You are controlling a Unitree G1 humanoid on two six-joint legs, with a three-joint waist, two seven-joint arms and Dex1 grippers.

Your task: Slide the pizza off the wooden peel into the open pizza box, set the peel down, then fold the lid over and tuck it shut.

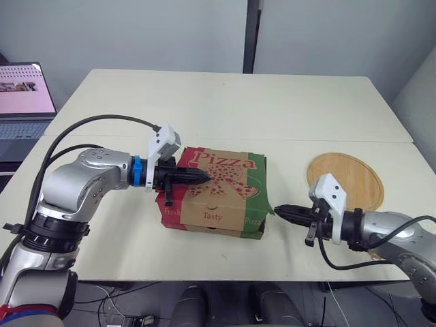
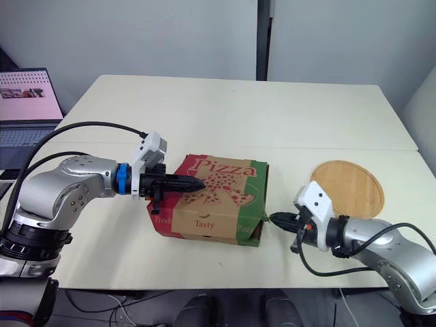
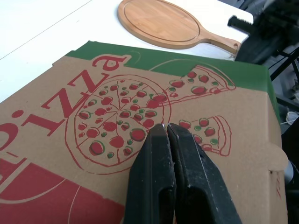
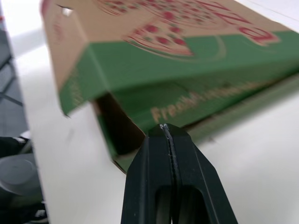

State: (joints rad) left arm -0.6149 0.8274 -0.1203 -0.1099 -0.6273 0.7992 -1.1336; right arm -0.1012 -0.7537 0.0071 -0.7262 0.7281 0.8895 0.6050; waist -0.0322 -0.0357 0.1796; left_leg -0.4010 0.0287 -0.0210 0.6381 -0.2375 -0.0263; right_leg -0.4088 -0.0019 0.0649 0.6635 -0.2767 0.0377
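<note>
The pizza box [image 1: 216, 196] sits mid-table with its printed lid folded down over the base. The lid's green right flap [image 4: 154, 63] still stands out from the base, leaving a gap at that side. My left gripper [image 1: 206, 176] is shut, its tips resting on the lid's pizza print [image 3: 117, 121]. My right gripper [image 1: 279, 210] is shut, held above the table just right of the box's right side, its tip [image 4: 164, 127] at the gap under the flap. The round wooden peel [image 1: 347, 180] lies flat on the table to the right, bare.
A laptop [image 1: 24, 102] stands open at the far left, off the table. A seam [image 1: 327, 139] runs across the table between its two halves behind the box. The table's front edge [image 1: 225, 281] lies close below the box.
</note>
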